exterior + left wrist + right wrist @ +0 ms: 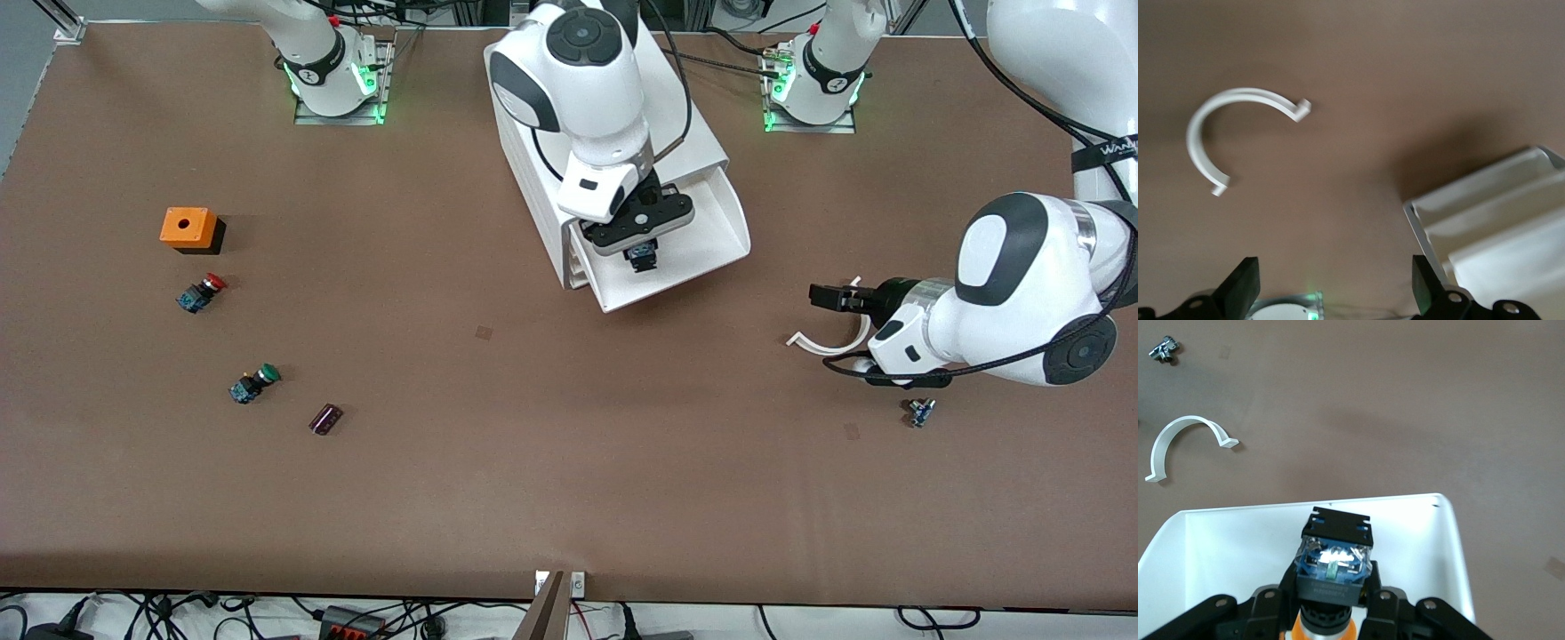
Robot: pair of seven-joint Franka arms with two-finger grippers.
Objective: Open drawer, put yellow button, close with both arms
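— Over the open drawer [702,233], why does the right claw [640,255] hang clamped on the button [1333,555]?
— To drop it inside.
— Left claw [825,296]?
— Waiting apart over the bench [551,462], ready to help close.

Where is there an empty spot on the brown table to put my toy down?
The middle of the brown table is bare, between the small dark purple block and the white curved plastic strip. It is crowded at the open white plastic drawer, where the right gripper holds the yellow button.
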